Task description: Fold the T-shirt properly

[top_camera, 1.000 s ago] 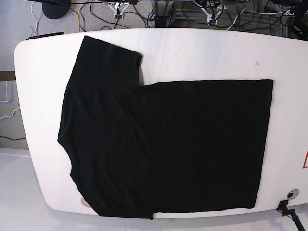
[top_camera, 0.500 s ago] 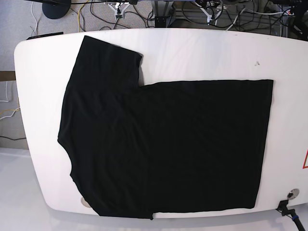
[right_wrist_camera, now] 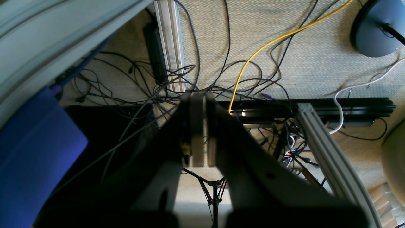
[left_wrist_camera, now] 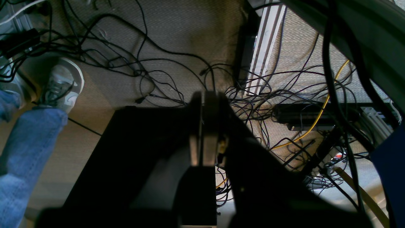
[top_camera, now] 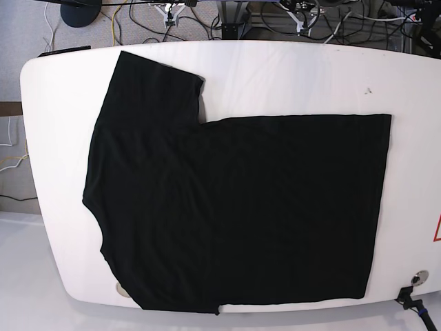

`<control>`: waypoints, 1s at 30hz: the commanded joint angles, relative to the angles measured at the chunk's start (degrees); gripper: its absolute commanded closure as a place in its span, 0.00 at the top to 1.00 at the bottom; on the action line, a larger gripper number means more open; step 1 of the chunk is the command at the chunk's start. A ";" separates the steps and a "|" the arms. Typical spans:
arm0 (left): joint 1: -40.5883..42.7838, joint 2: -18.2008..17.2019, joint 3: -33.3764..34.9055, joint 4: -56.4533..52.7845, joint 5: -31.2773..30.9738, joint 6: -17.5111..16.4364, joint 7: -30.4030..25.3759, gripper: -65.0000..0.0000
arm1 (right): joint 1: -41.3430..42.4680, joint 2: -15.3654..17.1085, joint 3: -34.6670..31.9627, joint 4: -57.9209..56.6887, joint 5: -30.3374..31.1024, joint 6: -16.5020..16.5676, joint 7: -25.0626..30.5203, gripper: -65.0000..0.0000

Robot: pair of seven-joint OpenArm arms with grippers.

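Honestly, folding hasn't really started as far as I can tell. The big plain black short-sleeved cloth T-shirt [top_camera: 234,214] is lying spread out flat on the white rounded table [top_camera: 289,76], covering most of it, and no edge looks tucked or doubled over. One sleeve sticks out toward the far left corner, the hem runs straight down the right side, and the near edge hangs right at the table's near rim. The other sleeve isn't clearly visible; it may be off the near edge or under the body, can't say. No print or lettering shows on the upward face, so I'd guess the plain side is up. The cloth looks smooth, with only faint creases.

Neither arm appears in the base view. Both wrist cameras just stare at carpet and a tangle of cables beyond the table. The left claw [left_wrist_camera: 204,126] has its fingers pressed together with nothing between them, and the right claw [right_wrist_camera: 199,126] likewise. So basically everything is left: bring the arms in, grab edges, fold sleeves and body.
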State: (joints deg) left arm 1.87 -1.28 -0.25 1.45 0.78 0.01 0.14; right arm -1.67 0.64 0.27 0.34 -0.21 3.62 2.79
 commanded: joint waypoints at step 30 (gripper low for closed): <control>3.03 -0.03 0.19 3.09 0.13 -0.01 -0.78 0.00 | -2.30 0.39 -0.14 0.63 -0.37 0.58 0.81 0.00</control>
State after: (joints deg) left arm 4.12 -1.04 -0.05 3.88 0.80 -0.01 -0.19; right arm -3.25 0.67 0.21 0.97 -0.14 4.05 3.03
